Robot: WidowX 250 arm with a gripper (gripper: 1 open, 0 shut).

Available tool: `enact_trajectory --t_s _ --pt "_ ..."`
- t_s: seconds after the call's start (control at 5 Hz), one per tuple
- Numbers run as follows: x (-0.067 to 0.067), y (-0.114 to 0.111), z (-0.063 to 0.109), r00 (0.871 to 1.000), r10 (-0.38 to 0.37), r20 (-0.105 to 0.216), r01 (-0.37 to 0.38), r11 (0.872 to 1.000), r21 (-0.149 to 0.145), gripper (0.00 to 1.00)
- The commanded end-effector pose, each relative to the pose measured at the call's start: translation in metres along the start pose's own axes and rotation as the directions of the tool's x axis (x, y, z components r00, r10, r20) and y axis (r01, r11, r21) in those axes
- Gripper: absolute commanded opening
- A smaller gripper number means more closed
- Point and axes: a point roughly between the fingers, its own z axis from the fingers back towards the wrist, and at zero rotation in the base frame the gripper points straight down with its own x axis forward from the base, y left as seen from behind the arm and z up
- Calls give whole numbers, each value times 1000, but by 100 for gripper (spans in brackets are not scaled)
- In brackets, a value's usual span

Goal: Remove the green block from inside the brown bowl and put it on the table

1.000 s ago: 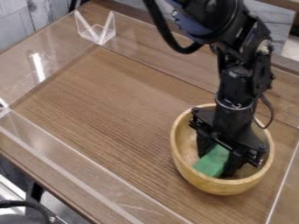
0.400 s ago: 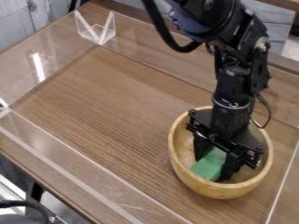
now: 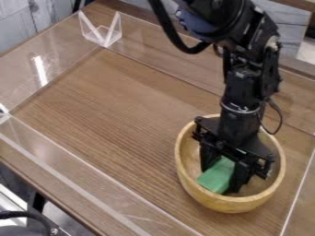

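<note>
The brown bowl [image 3: 192,177] stands on the table [image 3: 110,111] at the lower right. Inside it lies the green block [image 3: 220,177], tilted against the bowl's inner wall. My black gripper [image 3: 230,168] points almost straight down into the bowl, its fingers closed around the upper end of the green block. The block's lower end still rests low in the bowl. The arm [image 3: 246,64] rises from the bowl toward the top of the picture.
Low clear acrylic walls [image 3: 50,147] edge the table on the left and front. A clear acrylic stand [image 3: 101,29] sits at the far left corner. Wood-grain tabletop stretches to the left of the bowl.
The gripper with the green block and the bowl have shifted slightly to the left in the picture. The grip stays shut on the block.
</note>
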Motion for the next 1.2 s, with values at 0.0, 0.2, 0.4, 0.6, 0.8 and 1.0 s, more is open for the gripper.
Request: enact_trajectory --t_s 0.0,0.2,0.4,0.6,0.8,1.0 --pt "7 1 24 998 8 54 -6 1000 -24 0" --pt "4 3 31 999 17 44 -16 999 -39 0" --pt "3 5 40 999 28 38 -26 998 -55 0" --pt "4 8 49 998 38 45 -35 997 -71 0" --pt "6 13 59 997 50 59 -45 995 -84 0" --pt "2 21 72 995 62 79 -54 994 -99 0"
